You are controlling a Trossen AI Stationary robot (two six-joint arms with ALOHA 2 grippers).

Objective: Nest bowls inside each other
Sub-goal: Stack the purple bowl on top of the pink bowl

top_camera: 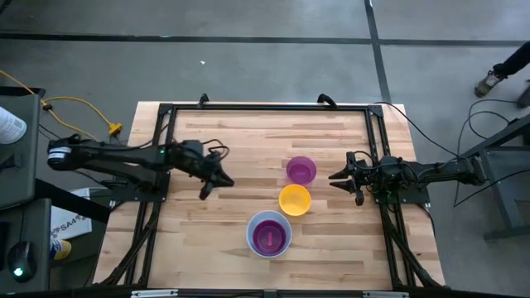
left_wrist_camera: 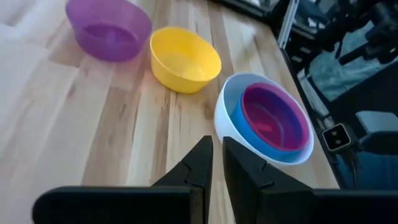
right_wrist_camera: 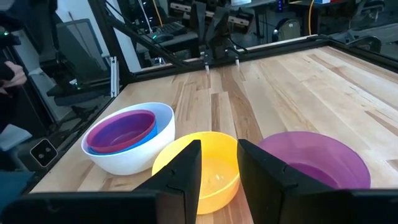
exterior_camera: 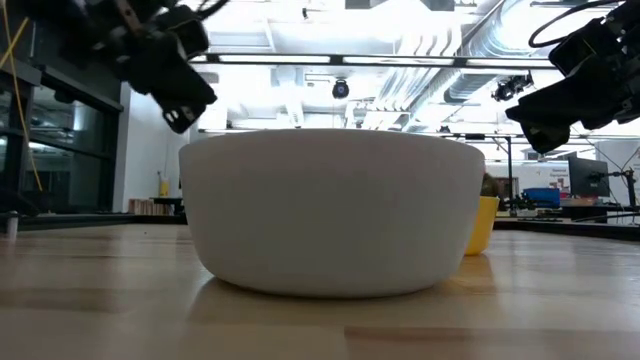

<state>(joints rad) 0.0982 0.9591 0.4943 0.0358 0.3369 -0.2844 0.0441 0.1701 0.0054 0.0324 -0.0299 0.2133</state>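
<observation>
A white bowl (top_camera: 269, 234) stands on its base near the table's front edge. A blue bowl (left_wrist_camera: 239, 127) sits nested in it, and a pink bowl (left_wrist_camera: 273, 118) sits in the blue one. A yellow bowl (top_camera: 295, 199) and a purple bowl (top_camera: 301, 170) stand apart, farther back. My left gripper (top_camera: 207, 186) hovers above the table to their left, with a slim gap between its fingers (left_wrist_camera: 217, 142) and nothing in it. My right gripper (top_camera: 335, 178) waits open at the right of the purple bowl, also empty (right_wrist_camera: 219, 144).
A black frame (top_camera: 166, 149) runs along the table's left, far and right edges. Bare wood lies between my left gripper and the bowls. In the low view the white bowl (exterior_camera: 335, 210) fills the front, with the yellow bowl (exterior_camera: 482, 225) behind it.
</observation>
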